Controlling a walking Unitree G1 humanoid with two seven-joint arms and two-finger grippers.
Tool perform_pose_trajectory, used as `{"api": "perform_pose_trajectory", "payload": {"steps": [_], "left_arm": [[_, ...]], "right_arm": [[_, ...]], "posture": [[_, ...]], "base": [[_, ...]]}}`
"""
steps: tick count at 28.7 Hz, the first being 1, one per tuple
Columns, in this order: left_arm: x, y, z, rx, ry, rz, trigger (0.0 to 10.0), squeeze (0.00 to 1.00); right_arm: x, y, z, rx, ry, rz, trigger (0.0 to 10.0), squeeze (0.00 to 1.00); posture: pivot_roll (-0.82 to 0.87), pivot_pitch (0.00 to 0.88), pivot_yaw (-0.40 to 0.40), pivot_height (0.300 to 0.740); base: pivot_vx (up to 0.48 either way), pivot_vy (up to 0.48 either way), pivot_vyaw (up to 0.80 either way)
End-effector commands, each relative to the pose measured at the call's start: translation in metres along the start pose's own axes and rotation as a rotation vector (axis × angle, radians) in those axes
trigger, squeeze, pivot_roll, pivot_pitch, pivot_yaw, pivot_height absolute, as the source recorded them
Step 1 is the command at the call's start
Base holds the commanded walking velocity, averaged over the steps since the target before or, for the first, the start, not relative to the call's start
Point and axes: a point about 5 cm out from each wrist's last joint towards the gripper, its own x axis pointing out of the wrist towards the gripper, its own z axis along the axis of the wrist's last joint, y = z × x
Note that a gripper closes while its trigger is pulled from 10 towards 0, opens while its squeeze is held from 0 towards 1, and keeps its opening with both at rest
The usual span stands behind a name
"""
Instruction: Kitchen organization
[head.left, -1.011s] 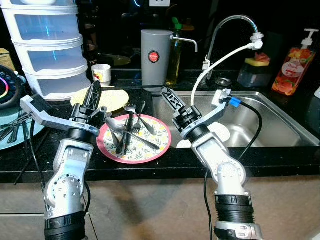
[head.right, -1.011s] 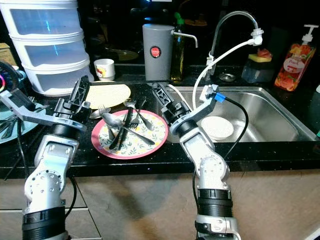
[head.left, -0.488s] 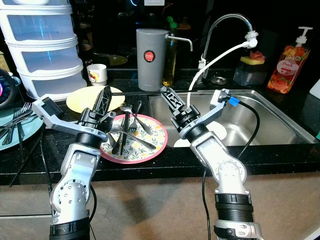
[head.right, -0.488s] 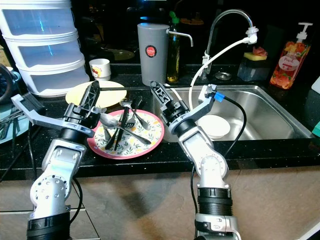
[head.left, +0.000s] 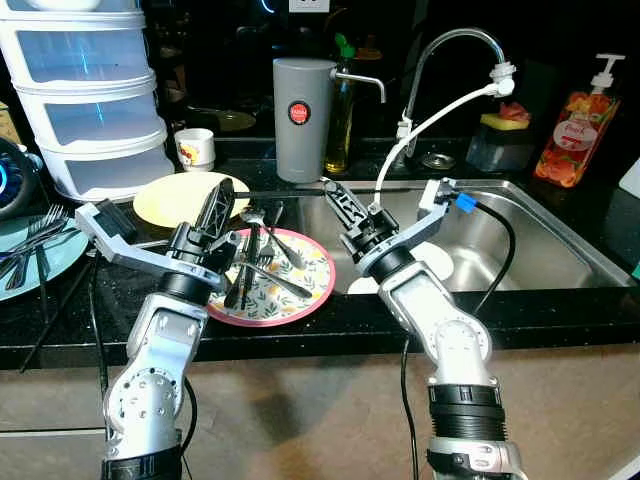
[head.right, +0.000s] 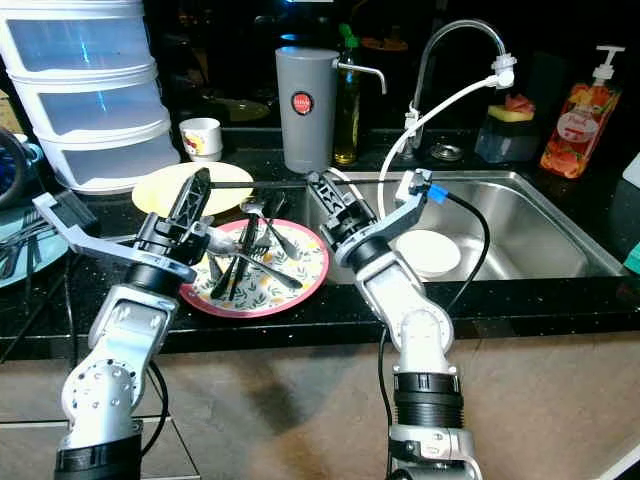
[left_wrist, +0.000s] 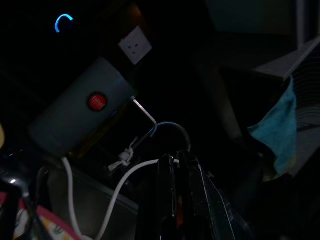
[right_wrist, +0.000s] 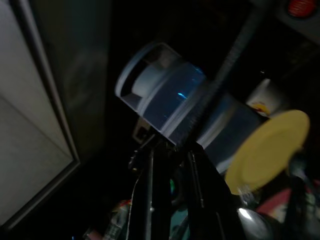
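Observation:
A pink-rimmed floral plate (head.left: 305, 290) sits on the black counter beside the sink, with several spoons and forks (head.left: 255, 262) piled on it. My left gripper (head.left: 222, 192) is shut on the end of a thin dark rod, its fingers slanting up over the plate's left rim. My right gripper (head.left: 332, 190) is shut just past the plate's right rim, at the sink's corner. In the right wrist view the rod (right_wrist: 220, 75) runs out past the fingers (right_wrist: 148, 190); I cannot tell whether my right gripper holds it too.
A yellow plate (head.left: 165, 198), a cup (head.left: 193, 148) and a white drawer tower (head.left: 90, 100) stand behind the left gripper. A teal plate with forks (head.left: 22, 258) lies far left. A grey canister (head.left: 300, 120), faucet (head.left: 450, 40) and soap bottle (head.left: 575, 125) line the back. The sink (head.left: 545, 250) holds a white dish (head.left: 438, 262).
The camera has shifted a little. My left gripper has moved right, from beside the floral plate to over its left rim. The right gripper has stayed about where it was.

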Motion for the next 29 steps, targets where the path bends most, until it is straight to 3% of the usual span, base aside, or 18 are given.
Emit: {"api": "perform_pose_trajectory", "payload": {"steps": [1, 5, 6, 8, 9, 19, 20, 21, 22, 23, 26, 29], "left_arm": [[0.003, -0.007, -0.001, -0.008, 0.000, -0.034, 0.0, 0.06], [0.002, -0.005, -0.001, 0.008, 0.004, -0.022, 0.0, 0.07], [0.002, -0.003, -0.001, 0.029, 0.007, -0.003, 2.1, 1.00], [0.002, -0.002, -0.001, 0.044, 0.009, 0.010, 2.1, 1.00], [0.002, 0.000, 0.000, 0.061, 0.008, 0.026, 10.0, 1.00], [0.002, 0.003, 0.003, 0.101, 0.006, 0.050, 10.0, 1.00], [0.002, 0.005, 0.005, 0.109, -0.001, 0.056, 10.0, 0.84], [0.002, 0.006, 0.007, 0.117, -0.009, 0.061, 10.0, 0.32], [0.003, 0.007, 0.009, 0.127, -0.017, 0.064, 10.0, 0.00], [0.004, 0.009, 0.015, 0.151, -0.036, 0.071, 10.0, 0.00], [0.005, 0.010, 0.019, 0.151, -0.055, 0.072, 10.0, 0.00], [0.006, 0.011, 0.024, 0.153, -0.081, 0.081, 10.0, 0.00]], "right_arm": [[0.007, 0.004, -0.019, 0.079, 0.006, -0.010, 0.0, 0.00], [0.007, 0.003, -0.018, 0.088, -0.003, -0.013, 0.0, 0.00], [0.007, 0.003, -0.017, 0.091, -0.007, -0.014, 0.0, 0.00], [0.007, 0.003, -0.016, 0.093, -0.010, -0.014, 0.0, 0.00], [0.007, 0.003, -0.015, 0.095, -0.016, -0.014, 0.0, 0.00], [0.010, 0.003, -0.004, 0.083, -0.057, -0.014, 0.0, 0.00], [0.011, 0.002, -0.001, 0.069, -0.070, -0.021, 0.0, 0.00], [0.011, 0.001, 0.004, 0.050, -0.088, -0.030, 0.0, 0.00], [0.012, -0.001, 0.009, 0.027, -0.109, -0.040, 0.0, 0.00], [0.013, -0.004, 0.022, -0.052, -0.148, -0.065, 0.0, 0.00], [0.013, -0.006, 0.030, -0.135, -0.169, -0.087, 0.0, 0.00], [0.013, -0.011, 0.043, -0.304, -0.211, -0.163, 0.0, 0.00]], "posture": [[0.03, 0.000, -0.019, 0.740], [0.03, 0.000, -0.019, 0.740], [0.03, 0.000, -0.019, 0.740], [0.03, 0.000, -0.019, 0.740], [0.03, 0.000, -0.019, 0.740], [0.04, 0.000, -0.022, 0.740], [0.04, 0.000, -0.021, 0.740], [0.04, 0.000, -0.021, 0.740], [0.04, 0.000, -0.021, 0.740], [0.04, 0.000, -0.022, 0.740], [0.04, 0.000, -0.020, 0.740], [0.04, 0.000, -0.019, 0.740]], "base": [[0.000, 0.000, 0.00], [0.000, 0.000, 0.00], [0.000, 0.000, 0.00], [0.000, 0.000, 0.00], [0.000, 0.000, 0.00], [0.000, 0.000, 0.00], [0.000, 0.000, 0.00], [0.000, 0.000, 0.00], [0.000, 0.000, 0.00], [0.000, 0.000, 0.00], [0.000, 0.000, 0.00], [0.000, 0.000, 0.00]]}}
